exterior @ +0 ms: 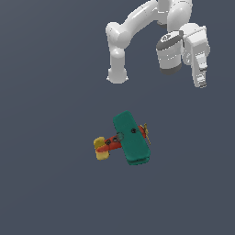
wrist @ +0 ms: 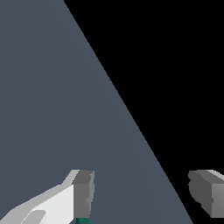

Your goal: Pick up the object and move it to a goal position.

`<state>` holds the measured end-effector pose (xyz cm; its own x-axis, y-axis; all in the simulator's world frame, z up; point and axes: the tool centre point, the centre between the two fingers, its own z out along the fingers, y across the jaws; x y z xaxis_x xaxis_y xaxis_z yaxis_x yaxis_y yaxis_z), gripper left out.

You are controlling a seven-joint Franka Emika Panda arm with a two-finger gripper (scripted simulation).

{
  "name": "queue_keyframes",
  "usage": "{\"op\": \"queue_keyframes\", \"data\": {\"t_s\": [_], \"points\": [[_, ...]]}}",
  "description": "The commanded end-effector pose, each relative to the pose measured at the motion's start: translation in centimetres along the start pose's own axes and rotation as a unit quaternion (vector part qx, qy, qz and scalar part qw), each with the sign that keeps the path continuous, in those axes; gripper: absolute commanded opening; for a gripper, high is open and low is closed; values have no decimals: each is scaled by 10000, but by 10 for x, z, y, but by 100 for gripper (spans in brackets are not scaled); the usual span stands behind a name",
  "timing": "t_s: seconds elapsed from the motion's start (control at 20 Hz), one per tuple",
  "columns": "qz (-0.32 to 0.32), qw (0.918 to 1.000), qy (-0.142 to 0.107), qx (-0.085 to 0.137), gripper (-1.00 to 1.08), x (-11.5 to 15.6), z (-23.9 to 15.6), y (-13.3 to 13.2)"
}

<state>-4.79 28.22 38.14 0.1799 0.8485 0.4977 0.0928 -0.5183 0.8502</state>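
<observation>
Nearest in the exterior view lies the toy biplane [exterior: 125, 140], resting on the dark grey surface [exterior: 46, 183] roughly in the middle of the picture. Its teal-green upper wing [exterior: 131, 137] faces up, the red-orange body [exterior: 111, 143] runs toward the exterior view's left and ends in the yellow tail [exterior: 100, 148], and the tan propeller [exterior: 146, 132] sits at the nose on the exterior view's right. Nothing touches it; it appears to lie free on the surface.

Farther back and higher, the hand [exterior: 200, 82] hangs well apart from the plane, off toward the exterior view's right, with the white arm [exterior: 133, 32] bending away behind it to its base [exterior: 117, 75]. The wrist view shows the two grey fingertips [wrist: 84, 192] spread wide with only bare surface and black background between them; a sliver of teal shows just past one fingertip at the picture's edge, most likely a wing of the plane.

As a judgement, the task is at its very start: the plane is not grasped, not lifted, and no goal marker can be seen in either view. What is left is everything — bringing the hand over the plane, descending, closing on it, probably across the body or a wing, lifting, and carrying it to the goal.
</observation>
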Motion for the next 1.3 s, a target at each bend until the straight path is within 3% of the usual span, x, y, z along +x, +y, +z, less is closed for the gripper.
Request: {"op": "queue_keyframes", "data": {"t_s": [0.0, 0.6, 1.25], "points": [[-127, 9998, -150, -70, 68, -18, 7, -10], [-734, 9918, -988, -348, 68, -120, 32, -55], [-1312, 9704, -1958, -529, 68, -236, 39, -90]]}}
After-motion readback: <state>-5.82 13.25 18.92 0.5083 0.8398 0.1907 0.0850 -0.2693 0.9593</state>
